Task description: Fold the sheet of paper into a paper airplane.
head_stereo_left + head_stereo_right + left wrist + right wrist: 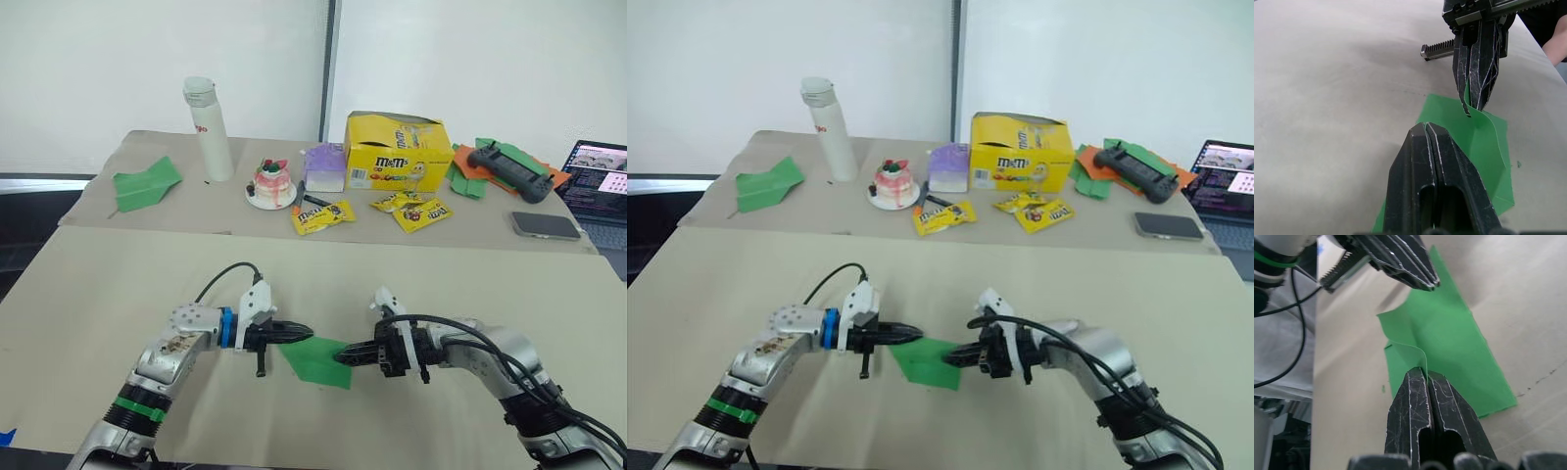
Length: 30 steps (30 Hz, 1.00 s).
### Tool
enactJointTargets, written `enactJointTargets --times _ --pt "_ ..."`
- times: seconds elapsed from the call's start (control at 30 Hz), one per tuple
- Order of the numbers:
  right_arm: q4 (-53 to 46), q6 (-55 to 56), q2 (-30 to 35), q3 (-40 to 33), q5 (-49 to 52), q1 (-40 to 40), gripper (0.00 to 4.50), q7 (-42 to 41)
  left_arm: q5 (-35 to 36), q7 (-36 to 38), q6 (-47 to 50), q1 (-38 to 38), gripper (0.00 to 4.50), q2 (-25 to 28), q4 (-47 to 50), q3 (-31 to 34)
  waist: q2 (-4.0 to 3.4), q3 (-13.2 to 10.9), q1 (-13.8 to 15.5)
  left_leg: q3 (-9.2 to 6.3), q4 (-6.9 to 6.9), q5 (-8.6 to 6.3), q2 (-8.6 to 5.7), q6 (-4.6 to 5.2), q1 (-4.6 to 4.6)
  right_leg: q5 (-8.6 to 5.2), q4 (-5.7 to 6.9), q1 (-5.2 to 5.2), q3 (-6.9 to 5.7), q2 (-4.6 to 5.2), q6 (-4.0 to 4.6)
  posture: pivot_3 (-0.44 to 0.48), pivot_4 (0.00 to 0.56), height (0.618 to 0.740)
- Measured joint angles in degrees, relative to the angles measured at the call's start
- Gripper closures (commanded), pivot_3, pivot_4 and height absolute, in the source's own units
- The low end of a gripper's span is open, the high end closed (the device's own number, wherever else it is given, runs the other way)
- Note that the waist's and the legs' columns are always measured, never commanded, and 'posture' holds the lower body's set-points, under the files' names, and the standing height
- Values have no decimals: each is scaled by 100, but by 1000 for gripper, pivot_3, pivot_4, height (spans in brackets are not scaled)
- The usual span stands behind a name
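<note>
Sheet of paper (pixel 318 359) lies on the near table (pixel 118 294) betw. the two grippers, partly folded, one flap curled up off the surface; left gripper (pixel 301 333) has its fingers pressed together w/ tips at the paper's left edge — in the left wrist view tips sit over the green, can't tell if any paper is actually caught; right gripper (pixel 344 355) is clenched on the raised flap's edge, seen clearly in the right wrist view (pixel 1425 374); far table holds a yellow M&M's box (pixel 397 150), candy packets (pixel 323 216), a white bottle (pixel 209 129), a second green paper plane (pixel 145 183) at far left, a phone (pixel 545 225).
</note>
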<state>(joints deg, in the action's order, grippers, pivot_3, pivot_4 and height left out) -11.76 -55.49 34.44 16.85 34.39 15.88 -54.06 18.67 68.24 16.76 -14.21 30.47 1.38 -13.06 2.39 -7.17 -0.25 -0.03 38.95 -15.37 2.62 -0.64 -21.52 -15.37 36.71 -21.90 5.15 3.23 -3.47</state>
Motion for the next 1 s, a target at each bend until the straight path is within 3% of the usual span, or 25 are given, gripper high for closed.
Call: enactJointTargets --times 0.43,0.8,0.9,1.0 --pt "-466 -159 149 -51 -98 -115 4500 517 9 -120 -21 133 4457 -154 17 -1 -18 -11 72 0 0 0 -7 0 -37 0 -6 -29 0 6 0 0 150 740" --pt "-465 -182 140 -120 -95 -157 4500 533 831 56 81 240 4457 -237 915 216 -19 -12 81 0 0 0 -7 0 -38 0 -12 -26 1 7 0 0 150 740" --pt "-465 -195 139 -139 -96 -159 4500 540 308 147 -124 380 4457 114 928 -213 -25 -15 85 0 -1 0 -9 0 -35 0 -18 -24 3 6 0 0 150 740" --pt "-465 -248 129 -174 -95 -159 4500 541 -265 8 -609 393 4457 96 365 -467 -26 -16 95 0 -1 0 -7 0 -41 1 -39 -21 2 5 2 0 150 740"
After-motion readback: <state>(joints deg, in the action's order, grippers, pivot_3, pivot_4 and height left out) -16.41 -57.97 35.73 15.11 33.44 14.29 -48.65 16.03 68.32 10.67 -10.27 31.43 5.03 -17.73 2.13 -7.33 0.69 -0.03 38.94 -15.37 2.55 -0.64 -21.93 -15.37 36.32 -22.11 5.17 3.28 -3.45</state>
